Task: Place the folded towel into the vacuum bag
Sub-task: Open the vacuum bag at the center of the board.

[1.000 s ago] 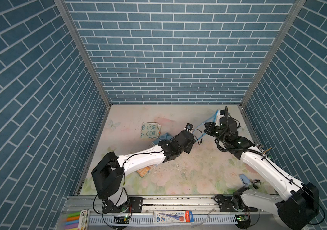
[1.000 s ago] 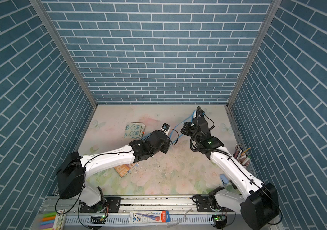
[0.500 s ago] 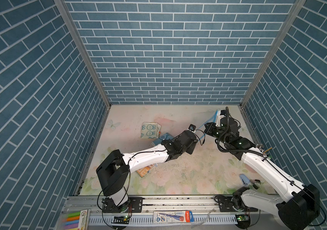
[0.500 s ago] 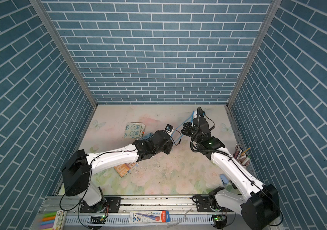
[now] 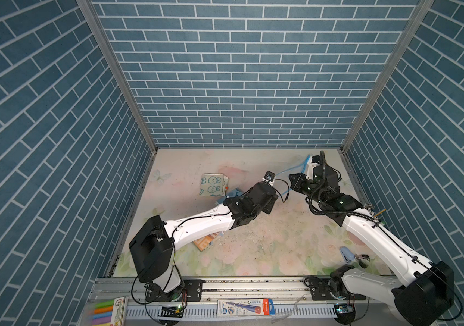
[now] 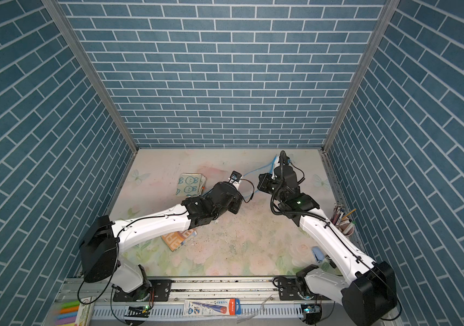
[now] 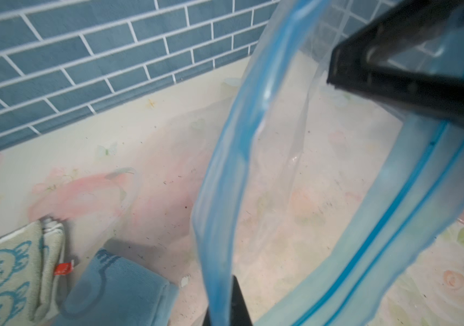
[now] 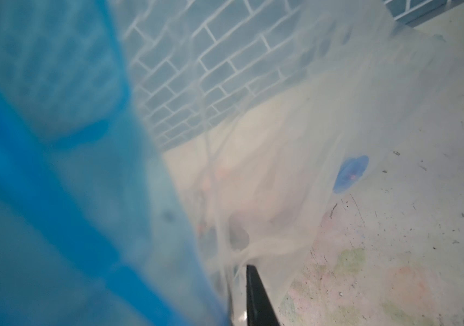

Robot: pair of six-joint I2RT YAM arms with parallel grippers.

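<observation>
The vacuum bag (image 5: 306, 165) is clear plastic with a blue zip strip, and it hangs lifted between my two grippers at the back right. My left gripper (image 7: 226, 307) is shut on one lip of the zip strip (image 7: 225, 197). My right gripper (image 5: 295, 182) sits at the other lip. Only one of its fingers (image 8: 256, 296) shows beside the film, so I cannot tell how its jaws stand. The bag's round blue valve cap (image 8: 350, 173) lies low near the table. The folded towel (image 5: 212, 185), pale green with blue bunnies, lies flat on the table to the left of the bag.
A folded blue cloth (image 5: 233, 194) lies against the towel, partly under my left arm. An orange patterned folded cloth lies under that arm. A blue clip (image 5: 346, 254) sits front right, and a cup of pens (image 6: 343, 223) stands by the right wall.
My left gripper has closed on the bag's zip strip. Both arms have hardly shifted, and the bag stays lifted.
</observation>
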